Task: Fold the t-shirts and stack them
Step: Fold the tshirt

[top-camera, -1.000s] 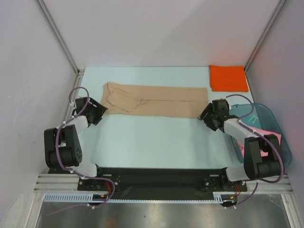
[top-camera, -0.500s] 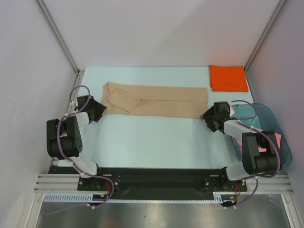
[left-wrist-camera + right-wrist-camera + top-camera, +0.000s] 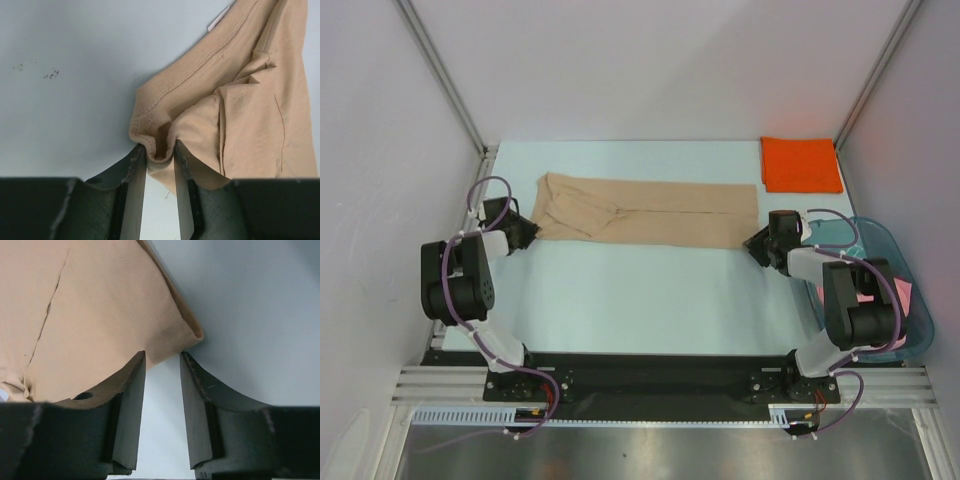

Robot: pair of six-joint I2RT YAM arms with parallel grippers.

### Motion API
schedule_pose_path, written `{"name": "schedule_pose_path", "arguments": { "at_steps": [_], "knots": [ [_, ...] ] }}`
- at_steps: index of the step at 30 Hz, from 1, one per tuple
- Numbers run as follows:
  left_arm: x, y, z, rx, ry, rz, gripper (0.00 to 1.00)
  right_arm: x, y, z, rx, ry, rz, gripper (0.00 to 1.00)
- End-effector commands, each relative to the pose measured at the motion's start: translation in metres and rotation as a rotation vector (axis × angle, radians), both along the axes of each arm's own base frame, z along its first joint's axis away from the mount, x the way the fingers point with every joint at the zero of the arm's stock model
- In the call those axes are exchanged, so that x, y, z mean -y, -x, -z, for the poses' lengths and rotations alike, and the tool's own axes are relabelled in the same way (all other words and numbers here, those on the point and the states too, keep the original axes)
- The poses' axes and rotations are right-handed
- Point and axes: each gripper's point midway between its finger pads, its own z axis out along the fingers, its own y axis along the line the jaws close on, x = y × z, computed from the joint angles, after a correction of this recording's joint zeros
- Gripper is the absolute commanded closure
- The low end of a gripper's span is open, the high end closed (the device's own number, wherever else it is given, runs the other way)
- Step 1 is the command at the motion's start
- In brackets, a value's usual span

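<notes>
A tan t-shirt (image 3: pixel 650 212) lies folded into a long strip across the back of the table. My left gripper (image 3: pixel 528 233) is at the strip's left end. In the left wrist view the gripper (image 3: pixel 159 147) is closing on a bunched fold of the tan cloth (image 3: pixel 240 110). My right gripper (image 3: pixel 750 243) is at the strip's near right corner. In the right wrist view its jaws (image 3: pixel 162 355) stand apart, with the corner of the tan cloth (image 3: pixel 90 305) just at their tips, not pinched. An orange t-shirt (image 3: pixel 801 164) lies folded at the back right.
A translucent teal tub (image 3: pixel 880 232) stands at the right edge with a pink t-shirt (image 3: pixel 902 289) in it, close behind the right arm. The pale table (image 3: pixel 640 290) is walled by white panels on the left, right and back.
Both grippers have moved in to the ends of the tan strip and narrowed their jaws. The left one is closing on the cloth's left end.
</notes>
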Motion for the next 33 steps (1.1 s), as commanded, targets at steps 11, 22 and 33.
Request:
{"name": "schedule_pose_path", "arguments": {
  "at_steps": [11,22,33],
  "knots": [
    [-0.01,-0.04,-0.015,0.088,-0.007,-0.01,0.76,0.008,0.016,0.03,-0.101,0.062,-0.024,1.0],
    [-0.014,-0.071,-0.017,0.124,0.011,-0.014,0.77,-0.048,0.089,0.019,-0.171,0.014,-0.117,1.0],
    [-0.046,-0.109,-0.034,0.156,-0.083,0.038,0.74,-0.185,0.196,0.014,-0.233,-0.086,-0.436,1.0]
  ]
}}
